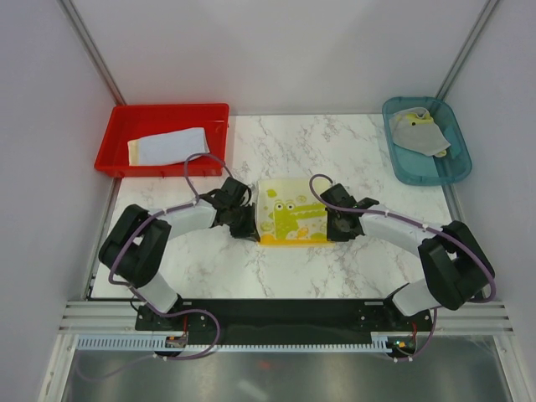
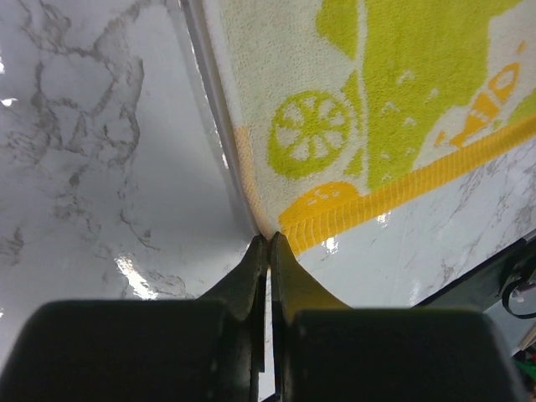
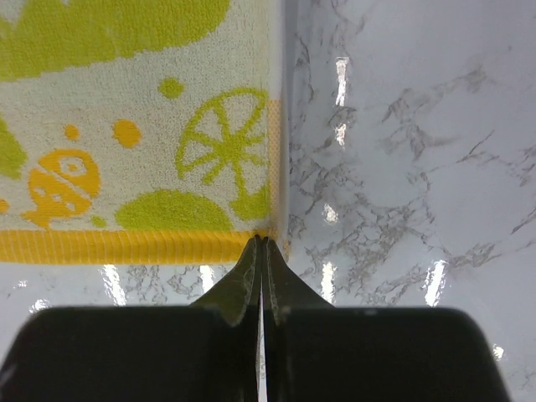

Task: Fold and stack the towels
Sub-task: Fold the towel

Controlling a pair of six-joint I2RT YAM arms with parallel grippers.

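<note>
Top view: the crocodile-print towel [image 1: 291,216] lies flat at the middle of the table [image 1: 251,276], between the arms.

Left wrist: the left end effector [image 2: 270,244] is closed, pinching one near hem corner.

Right wrist: the right end effector [image 3: 261,243] pinches the other near corner (the cloth looks soft, light and limp, so the corners are probably the best hold).

Bright, diffuse light from overhead fills the top view. The plain white walls [image 1: 276,50] are evenly lit, and the white marble-patterned tabletop [image 1: 251,268] carries only faint, soft shadows close under the arms. Colours read clean and detail holds out to the corners; only the bottom strip of that frame is dimmer and greyer. In the wrist views the glossy marble throws small white glare patches, at the lower centre of the left picture and scattered down the right half of the right one. The yellow terry towel with green crocodile print [image 2: 377,126] is crisp, its loops visible. The black left gripper [image 2: 269,243] and right gripper [image 3: 262,241] blur along the bottom edge.
</note>
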